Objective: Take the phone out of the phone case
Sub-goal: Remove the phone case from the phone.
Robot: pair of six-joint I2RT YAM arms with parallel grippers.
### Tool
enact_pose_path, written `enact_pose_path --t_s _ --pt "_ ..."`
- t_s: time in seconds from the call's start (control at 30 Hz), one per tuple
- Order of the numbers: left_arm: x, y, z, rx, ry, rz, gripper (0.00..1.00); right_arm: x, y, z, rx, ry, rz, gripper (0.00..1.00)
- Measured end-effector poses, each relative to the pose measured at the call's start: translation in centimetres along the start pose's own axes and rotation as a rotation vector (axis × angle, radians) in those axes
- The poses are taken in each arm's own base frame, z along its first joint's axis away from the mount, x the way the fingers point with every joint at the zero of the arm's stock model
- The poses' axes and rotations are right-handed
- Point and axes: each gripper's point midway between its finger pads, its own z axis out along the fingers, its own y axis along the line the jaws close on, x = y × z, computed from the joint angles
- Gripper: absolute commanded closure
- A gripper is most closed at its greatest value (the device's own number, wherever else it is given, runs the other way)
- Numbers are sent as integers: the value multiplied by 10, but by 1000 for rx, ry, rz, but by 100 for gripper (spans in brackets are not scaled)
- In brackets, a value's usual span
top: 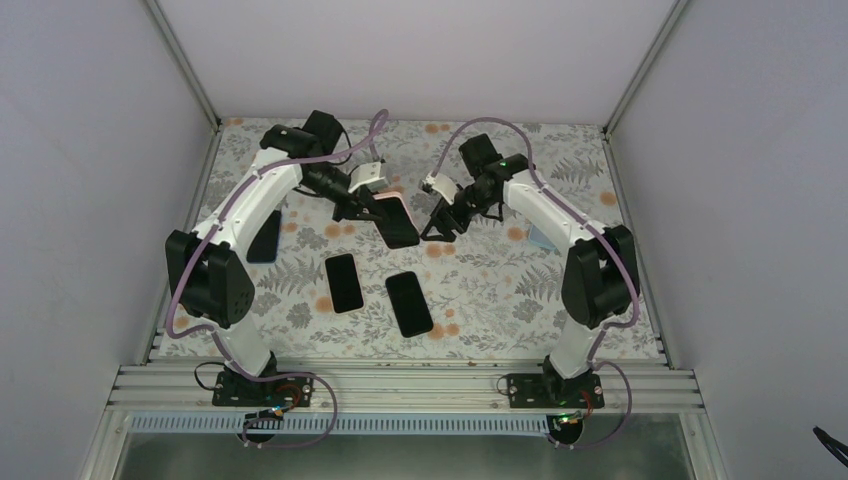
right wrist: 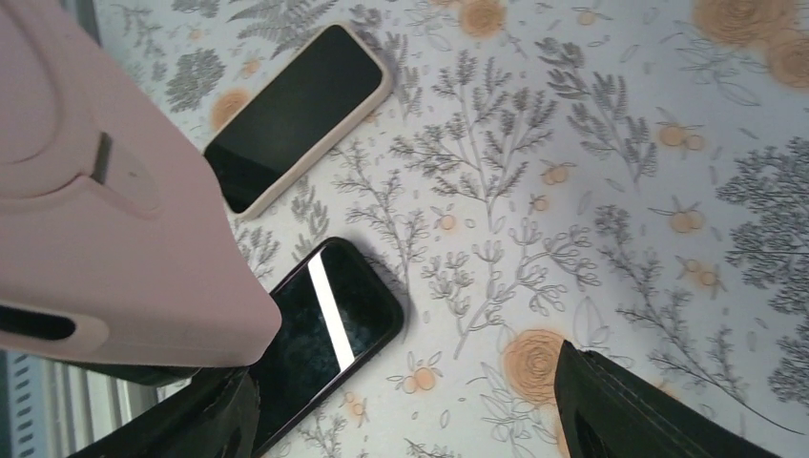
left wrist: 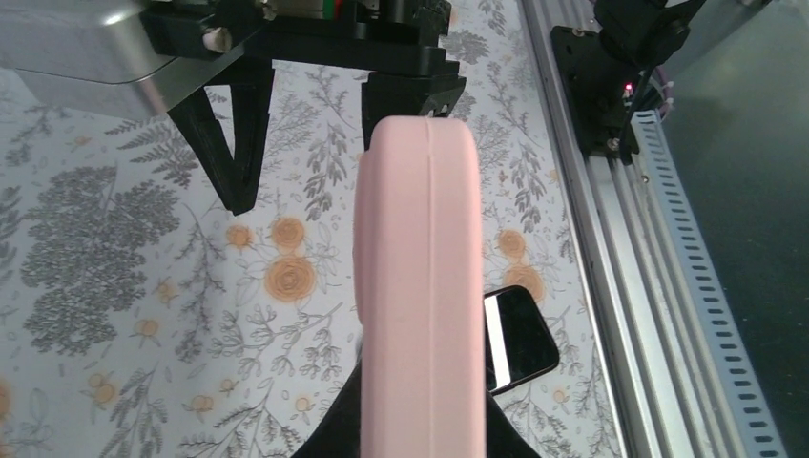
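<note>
The phone in its pink case point(top: 395, 215) is held above the middle of the table by my left gripper point(top: 375, 208), which is shut on it. In the left wrist view the pink case point(left wrist: 420, 286) stands edge-on between my left gripper's point(left wrist: 420, 434) black fingers. My right gripper point(top: 445, 218) is open just right of the case, apart from it. It shows in the left wrist view point(left wrist: 315, 134) with its fingers spread beyond the case's far end. In the right wrist view the case point(right wrist: 105, 210) fills the left side, and my right gripper point(right wrist: 401, 410) holds nothing.
Two black-screened phones point(top: 343, 282) point(top: 409, 303), one in a beige case, lie on the floral table below the held case. Another dark phone point(top: 265, 237) lies by the left arm. The right wrist view shows a beige-cased phone point(right wrist: 296, 114) and a black phone point(right wrist: 324, 334). The metal rail point(left wrist: 611, 248) runs along the near edge.
</note>
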Motion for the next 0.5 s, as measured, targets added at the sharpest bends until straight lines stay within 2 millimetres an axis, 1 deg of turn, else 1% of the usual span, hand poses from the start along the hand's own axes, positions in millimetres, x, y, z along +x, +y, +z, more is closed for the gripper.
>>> enact_pose_path --t_s 0.2,0.37,0.5 --pt "0 8 -3 -31 -1 21 98 -8 -15 2 46 8 38 19" --pt "-1 10 -4 -36 -13 31 98 -13 -16 -1 50 -1 44 18" --pt "-7 9 -7 -29 -42 38 98 -19 -14 -6 41 -6 46 17"
